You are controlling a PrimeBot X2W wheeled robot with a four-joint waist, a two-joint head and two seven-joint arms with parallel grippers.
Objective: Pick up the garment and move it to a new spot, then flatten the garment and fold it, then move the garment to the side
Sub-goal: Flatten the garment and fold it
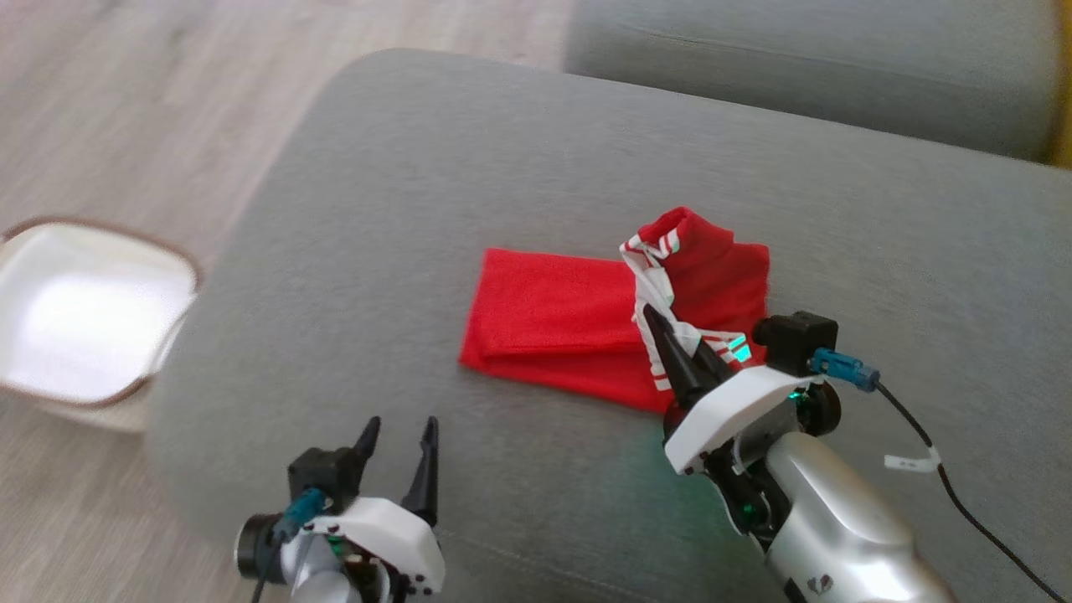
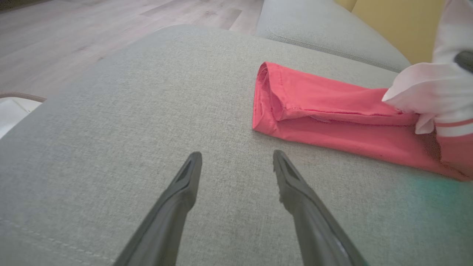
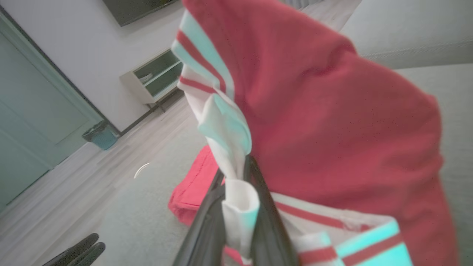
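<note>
Folding looks to be the step in hand. The red fabric garment with white striped trim (image 1: 553, 314) lies part-folded mid-seat on the grey upholstered sofa (image 1: 469, 167).

Right gripper (image 1: 651, 318): jaws closed on the striped trim at the garment's right end, holding that end raised.

Left gripper (image 1: 402, 427): jaws open, empty, hovering near-left of the garment and apart from it.

Advice: carry the raised end leftward, low and level. Align the edges before release. The left could pin the near edge.

Surroundings: pale wood-plank floor (image 1: 126, 100) on the left. A white brown-rimmed basket (image 1: 109, 228) stands beside the sofa.
</note>
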